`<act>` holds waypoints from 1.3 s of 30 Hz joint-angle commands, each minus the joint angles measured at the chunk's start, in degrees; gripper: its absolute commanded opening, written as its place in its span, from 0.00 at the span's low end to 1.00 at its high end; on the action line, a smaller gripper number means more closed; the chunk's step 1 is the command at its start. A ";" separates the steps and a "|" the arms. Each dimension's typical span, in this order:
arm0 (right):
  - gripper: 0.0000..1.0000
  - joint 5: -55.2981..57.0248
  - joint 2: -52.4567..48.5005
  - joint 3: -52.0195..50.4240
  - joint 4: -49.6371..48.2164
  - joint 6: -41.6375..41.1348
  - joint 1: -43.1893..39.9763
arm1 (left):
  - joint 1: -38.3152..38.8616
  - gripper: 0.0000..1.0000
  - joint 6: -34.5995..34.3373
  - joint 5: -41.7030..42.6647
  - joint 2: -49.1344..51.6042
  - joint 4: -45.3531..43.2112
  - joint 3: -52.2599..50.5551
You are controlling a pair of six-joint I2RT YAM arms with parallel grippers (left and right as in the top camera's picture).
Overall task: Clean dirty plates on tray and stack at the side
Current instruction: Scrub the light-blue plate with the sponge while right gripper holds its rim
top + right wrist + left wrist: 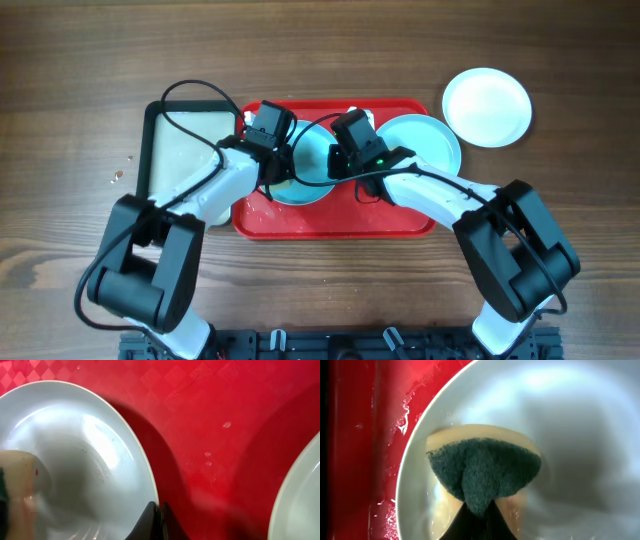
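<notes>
Red tray (330, 222) at frame centre carries two pale blue plates, while the white plate (487, 106) lies off it on the table (580, 220) at upper right. Clamped in the left gripper (477, 515), a sponge (485, 472) presses tan side down into the left plate (310, 160). Closed on that plate's rim is the right gripper (156, 517), with the other blue plate (430, 140) just to the right.

Large red rectangular plastic tray (330, 222) with faint diamond-check embossing, pale blue round plate (312, 160) in the tray's left half, second pale blue round plate (425, 140) at the tray's right end, white round plate (487, 107) right of the tray, dark green and tan sponge (485, 472), brown wood-grain table (60, 60)
</notes>
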State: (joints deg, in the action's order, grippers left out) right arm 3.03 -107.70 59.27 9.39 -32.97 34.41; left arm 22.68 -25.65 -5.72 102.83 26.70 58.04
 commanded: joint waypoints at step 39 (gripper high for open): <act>0.04 -6.93 -1.60 -0.04 -0.79 2.84 0.11 | -4.22 0.04 -1.55 14.88 -10.75 1.20 7.50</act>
State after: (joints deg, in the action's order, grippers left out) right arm -2.42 -107.81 59.27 8.88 -31.18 34.09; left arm 18.41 -27.14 15.25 96.79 27.62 63.42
